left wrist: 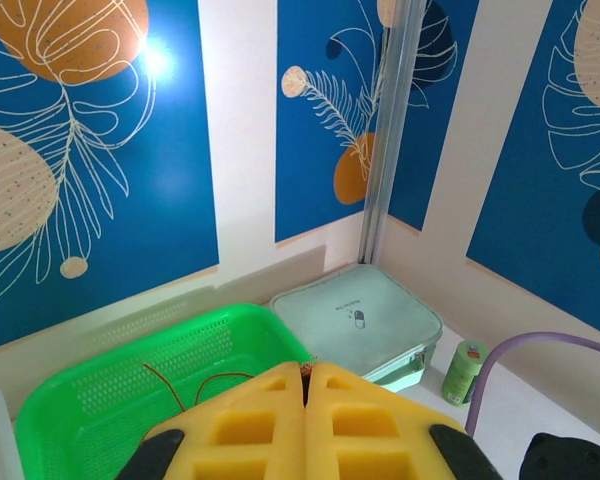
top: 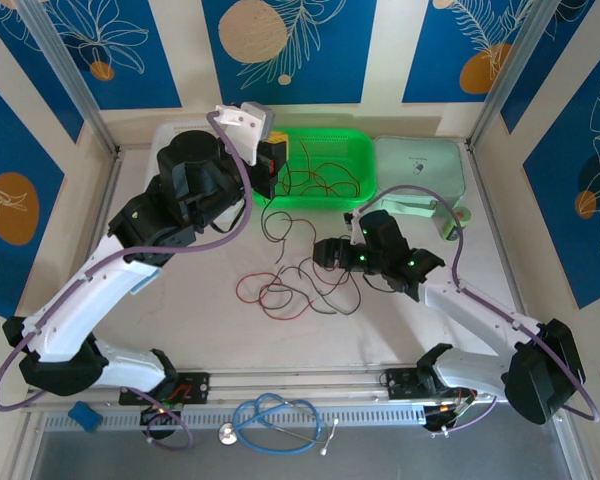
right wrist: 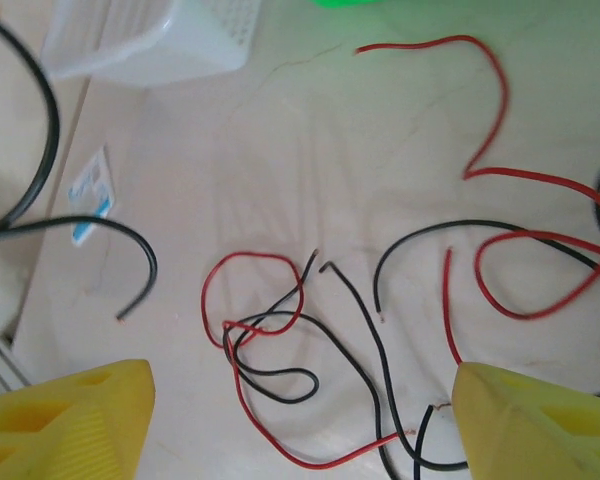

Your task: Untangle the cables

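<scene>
- A blue stethoscope [top: 242, 412] lies at the near edge of the surface [top: 200, 300], well short of the green basket [top: 363, 160].
- The cables [top: 298, 288] are thin, curly red and black wires. They sprawl in a loose tangle on the bare, pale surface in front of the basket, and a few strands lie inside it.
- The right gripper [top: 328, 250] hovers over that tangle, yellow jaws wide apart, with open room on either side.
- The left gripper [top: 276, 165] is held high above the basket, jaws pressed together.
- The basket is perforated plastic, and a smooth mint case [top: 420, 165] lies just right of it.
</scene>
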